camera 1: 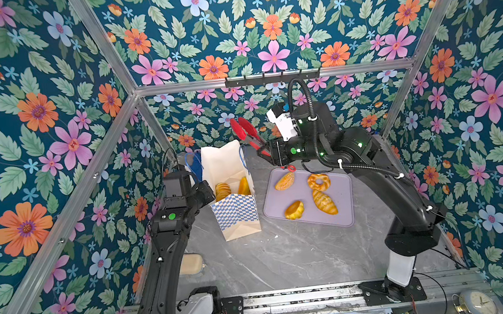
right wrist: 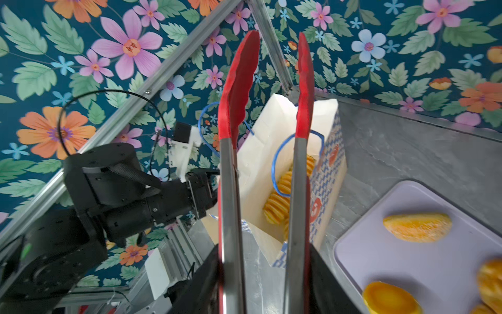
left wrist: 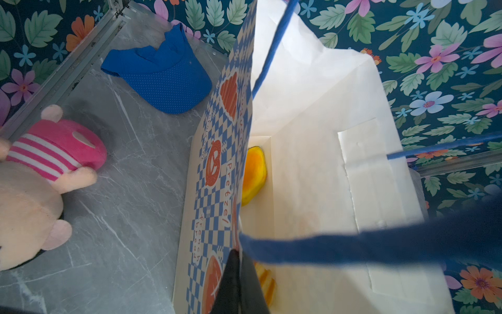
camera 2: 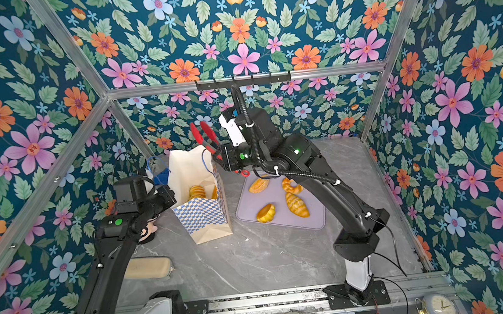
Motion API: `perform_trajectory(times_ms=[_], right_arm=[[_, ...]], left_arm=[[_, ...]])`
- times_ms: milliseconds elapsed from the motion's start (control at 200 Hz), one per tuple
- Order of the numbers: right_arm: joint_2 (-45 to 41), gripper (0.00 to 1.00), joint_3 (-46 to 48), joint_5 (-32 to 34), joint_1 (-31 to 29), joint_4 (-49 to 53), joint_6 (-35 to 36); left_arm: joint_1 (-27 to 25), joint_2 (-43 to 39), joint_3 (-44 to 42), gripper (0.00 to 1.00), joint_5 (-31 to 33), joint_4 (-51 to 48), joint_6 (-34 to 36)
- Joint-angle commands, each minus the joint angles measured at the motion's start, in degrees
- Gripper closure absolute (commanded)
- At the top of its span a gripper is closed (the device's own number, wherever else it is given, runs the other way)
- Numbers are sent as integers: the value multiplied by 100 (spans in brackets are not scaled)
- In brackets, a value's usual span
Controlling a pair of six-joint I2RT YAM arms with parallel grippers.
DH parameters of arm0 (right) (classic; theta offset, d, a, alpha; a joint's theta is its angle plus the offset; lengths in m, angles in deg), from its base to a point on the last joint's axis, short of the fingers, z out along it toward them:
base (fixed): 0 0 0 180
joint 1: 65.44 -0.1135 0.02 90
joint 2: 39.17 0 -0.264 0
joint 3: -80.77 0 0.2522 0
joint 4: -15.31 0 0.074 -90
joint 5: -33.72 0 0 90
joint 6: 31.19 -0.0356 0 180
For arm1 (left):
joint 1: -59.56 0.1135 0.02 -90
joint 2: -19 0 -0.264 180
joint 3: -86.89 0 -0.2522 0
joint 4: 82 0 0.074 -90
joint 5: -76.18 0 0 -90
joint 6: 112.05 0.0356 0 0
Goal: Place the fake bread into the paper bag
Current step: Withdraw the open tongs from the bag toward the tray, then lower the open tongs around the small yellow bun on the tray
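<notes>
Paper bag (camera 1: 234,212) upright, mouth skyward, left gripper (left wrist: 239,282) pinched tight on its rim, fake bread (camera 1: 222,190) inside, more lying flat on the lilac tray (camera 1: 341,186), right gripper (camera 1: 266,155) clamping red tongs (camera 1: 244,129), tips apart, empty, angled upward.

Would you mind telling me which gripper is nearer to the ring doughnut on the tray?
Right. The right gripper, holding red tongs, hovers by the tray's far edge near the ring doughnut; the left gripper pinches the paper bag's rim on its side away from the tray.
</notes>
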Motion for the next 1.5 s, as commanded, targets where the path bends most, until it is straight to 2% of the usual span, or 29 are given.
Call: perform_trajectory(times_ms=[0,255,460,755,1050,1500], right_arm=[[-475,54,627,541,55,-309,114],[-1903,54,2682,484,604,-625,-387],[-2587,54,3921,223,1048,-651,-782],[-3137,54,5259,-323,1380,-729,-1366],[-3528,53,6612,-852,1395,-1028,-1986],[-3691,53,7811,-1287,1395,-1539,-2425]], left_arm=[[-3,24,73,100,-6,82,40],[-1,48,98,100,-15,99,57],[-3,61,91,100,-40,116,66],[-3,35,47,100,-74,134,57],[-3,36,20,100,-103,134,71],[-3,136,69,100,-120,-83,313]])
